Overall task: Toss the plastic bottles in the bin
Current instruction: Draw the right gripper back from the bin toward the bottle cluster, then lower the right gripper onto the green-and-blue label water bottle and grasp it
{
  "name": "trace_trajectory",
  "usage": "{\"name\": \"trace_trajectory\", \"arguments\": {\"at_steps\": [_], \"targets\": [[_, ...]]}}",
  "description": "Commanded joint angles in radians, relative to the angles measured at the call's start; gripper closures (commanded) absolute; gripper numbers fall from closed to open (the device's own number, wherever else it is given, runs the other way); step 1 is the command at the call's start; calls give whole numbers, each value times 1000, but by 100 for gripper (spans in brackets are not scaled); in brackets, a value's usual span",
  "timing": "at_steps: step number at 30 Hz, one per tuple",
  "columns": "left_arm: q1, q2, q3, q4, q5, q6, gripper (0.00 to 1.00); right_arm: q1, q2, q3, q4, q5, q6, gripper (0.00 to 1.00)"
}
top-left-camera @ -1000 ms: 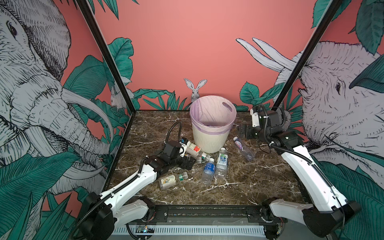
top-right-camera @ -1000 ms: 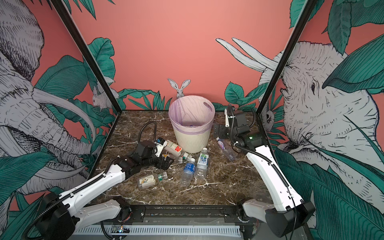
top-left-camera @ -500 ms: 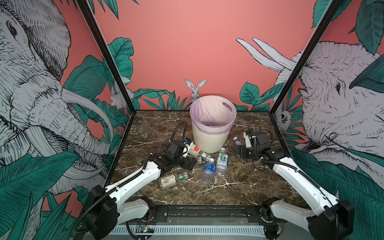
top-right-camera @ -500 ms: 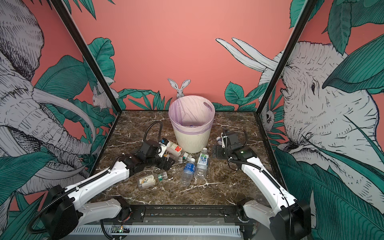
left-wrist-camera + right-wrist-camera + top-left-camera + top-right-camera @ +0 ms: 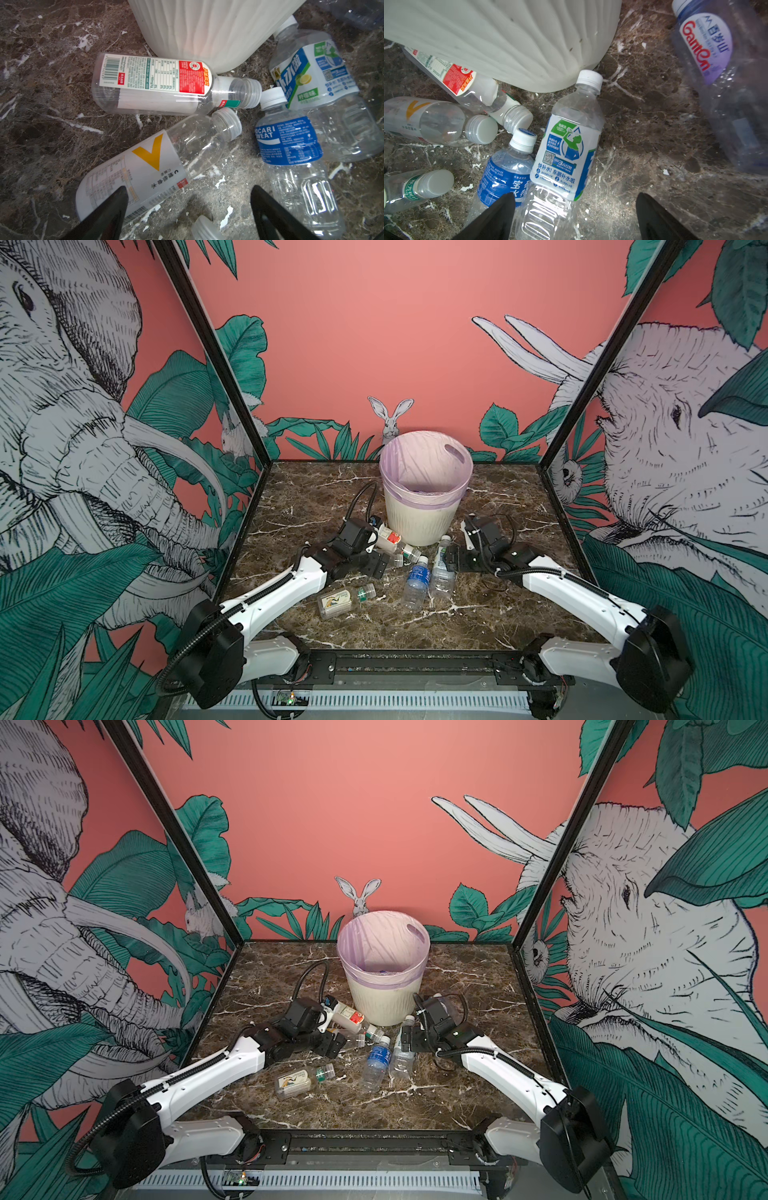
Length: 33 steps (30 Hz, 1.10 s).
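Jaws stand wide and empty on left gripper (image 5: 189, 188) and right gripper (image 5: 576, 194), low among plastic bottles (image 5: 417, 580) beside bin (image 5: 419, 526)

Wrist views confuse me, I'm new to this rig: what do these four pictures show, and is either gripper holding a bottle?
The left arm and right arm, both white, each end in a two-fingered gripper. Both top views look down on the whole marble table; each wrist view looks out between its own gripper's black fingertips. The bin stands at the back. In front lie: a red-white bottle, a yellow-V bottle, a blue-label bottle, a green-blue bottle, and nearer the front a squat bottle. A purple-label bottle lies beside the bin. The left gripper and right gripper are open, holding nothing.
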Motion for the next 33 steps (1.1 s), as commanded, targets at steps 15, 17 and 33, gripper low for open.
{"name": "trace_trajectory", "arguments": {"at_steps": [15,17,33], "targets": [[101,-55,-83,67,59,-27,7,61,165,8,104,51,70,7],[109,-58,-90,75,57,-28,7,61,181,12,94,54,61,7],[125,-58,-117,96,64,-30,7,61,197,22,-21,113,-42,10]]}}
